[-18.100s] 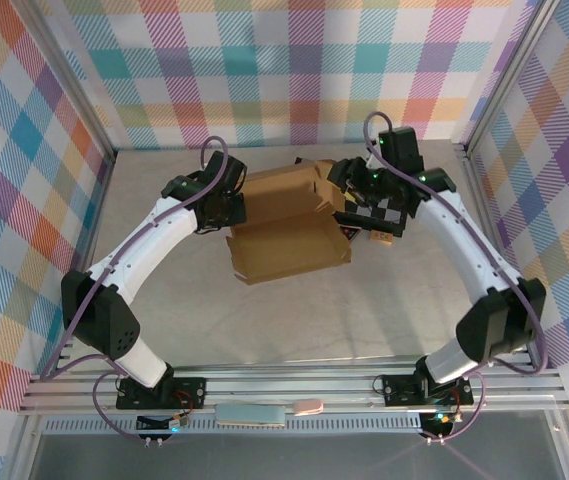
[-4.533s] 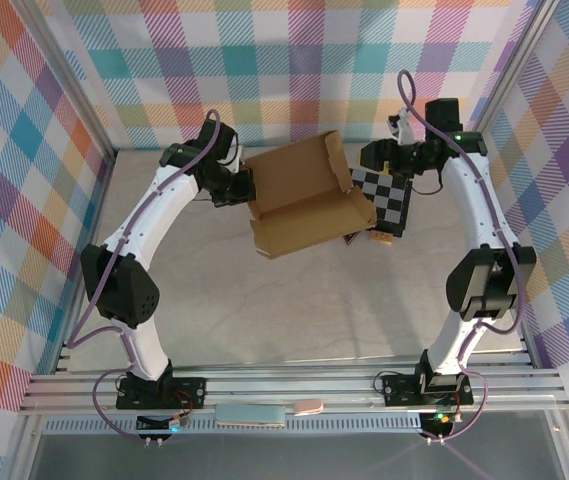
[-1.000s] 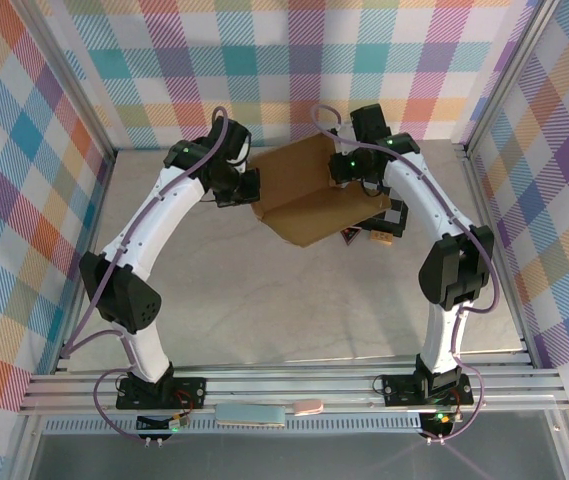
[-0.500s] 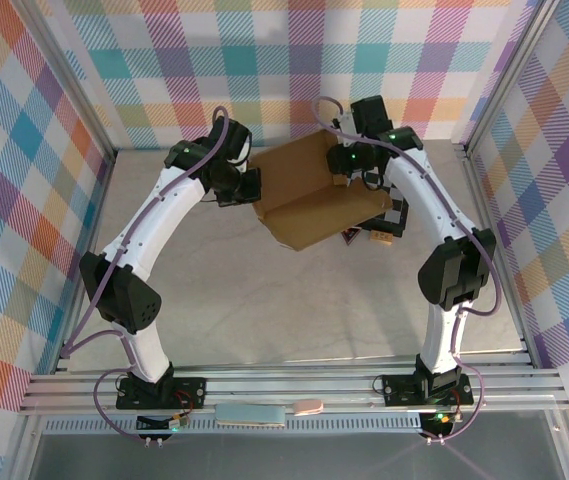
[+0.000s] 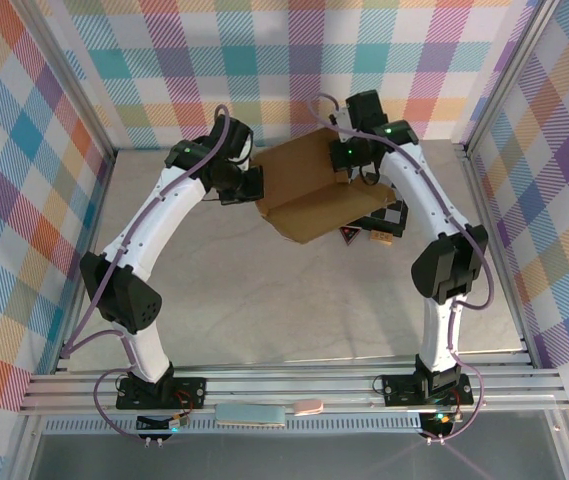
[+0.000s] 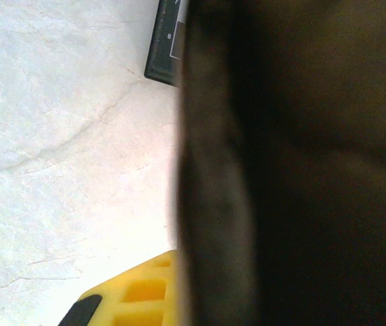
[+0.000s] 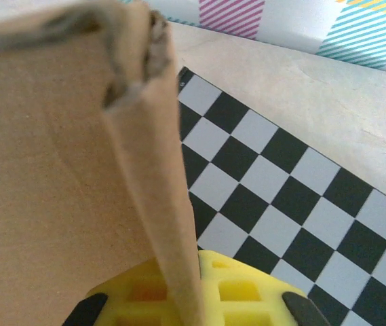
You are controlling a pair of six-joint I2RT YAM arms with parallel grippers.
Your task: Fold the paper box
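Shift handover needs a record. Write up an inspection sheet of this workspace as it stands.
Surface: pale, marbled table; no spills seen.
Job's things: paper box, plain brown cardboard, partly folded, at the far side of the table between the two arms.
Clutter: checkered board lying flat beside the box, partly under it.
Grippers: left gripper shut on the box's left edge; right gripper shut on an upright flap at its right end.
Cables: purple cables run along both arms and loop at the wrists; no snag seen.
Surroundings: plaid walls on three sides; aluminium frame at the near edge.
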